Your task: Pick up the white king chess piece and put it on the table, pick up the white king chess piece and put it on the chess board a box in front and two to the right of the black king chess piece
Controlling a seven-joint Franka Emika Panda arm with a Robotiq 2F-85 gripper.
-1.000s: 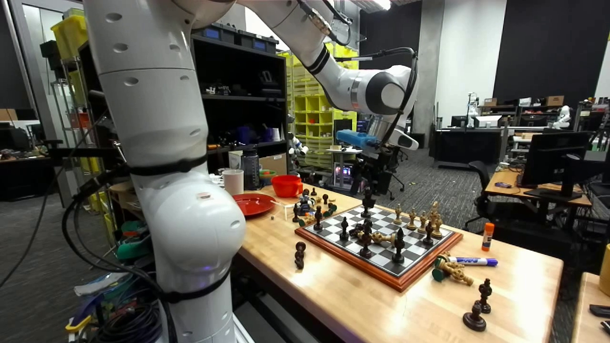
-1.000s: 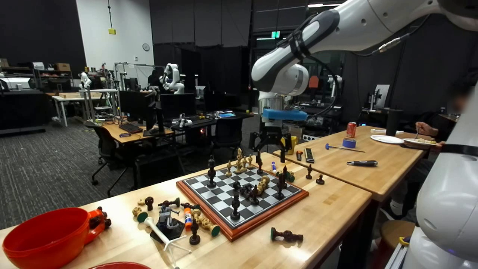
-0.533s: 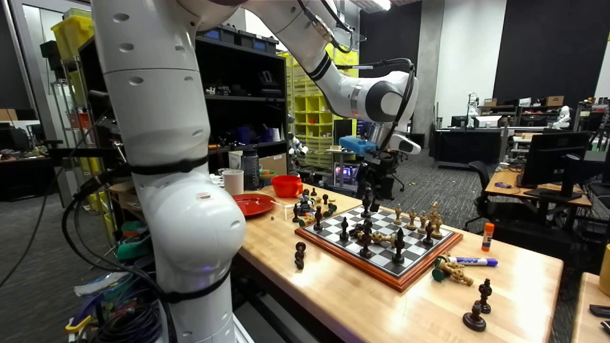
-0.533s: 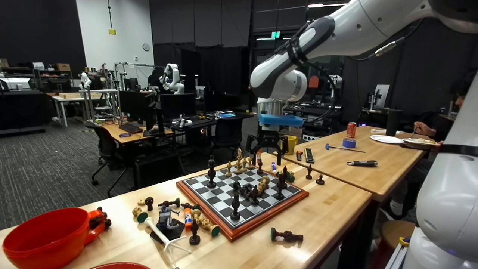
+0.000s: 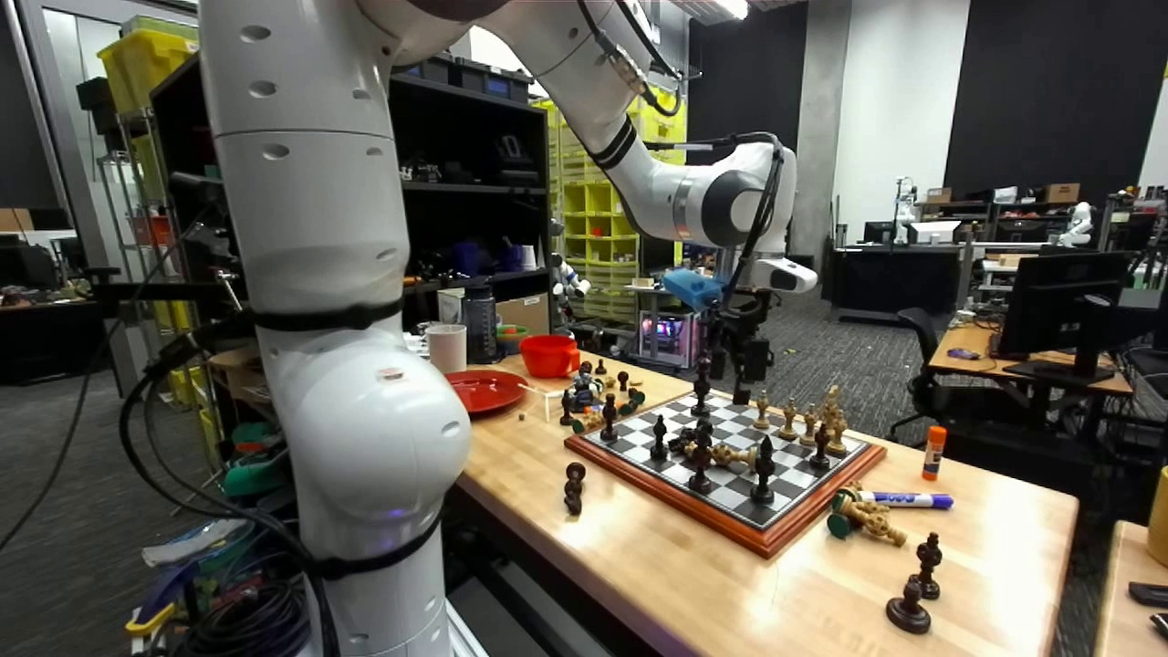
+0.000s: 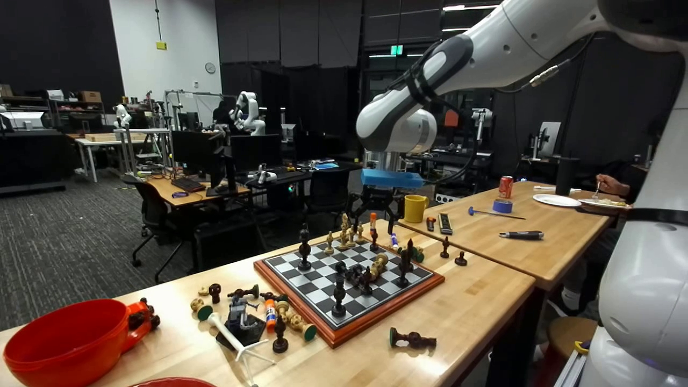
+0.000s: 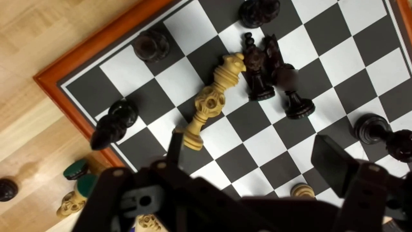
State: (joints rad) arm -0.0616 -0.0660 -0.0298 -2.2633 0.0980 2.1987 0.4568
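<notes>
Red bowl point(image 6: 70, 338) at near left on the table point(image 6: 462, 301), seen in an exterior view; to its right a red plate point(image 6: 174, 381), only its rim in view. Next, a white three-legged stand point(image 6: 228, 334), then an orange glue stick point(image 6: 270, 316) with loose chess pieces point(image 6: 293, 321) around it. Near right: toppled dark piece point(image 6: 416, 339) on the wood, apart from the board.

Beyond these, the chess board point(image 6: 334, 336). Upright dark piece point(image 6: 338, 301) just inside its near corner. Mid-board, large pale piece point(image 7: 209, 103) lying on its side, head end beside fallen dark pieces point(image 7: 259, 77); contact there cannot be told. Whether it is the king the task names: not clear from its shape. More dark pieces point(image 6: 403, 271) stand to the right, a tall dark piece point(image 6: 305, 252) to the far left.

Gripper point(image 7: 248, 138) over the far part of the board in both exterior views. Fingers spread, pads point(image 7: 334, 164) well apart, checks showing in the gap. In the wrist view one pad appears just beside the base of the large pale piece; height above it cannot be told.

Far side of the board: pale pieces point(image 6: 344, 236) standing in a group. Past the right end, a second table point(image 6: 484, 231) with yellow mug point(image 6: 415, 208) and red can point(image 6: 506, 187). Farthest, at left: desk point(image 6: 161, 188), white robot arm point(image 6: 248, 110) well behind.
</notes>
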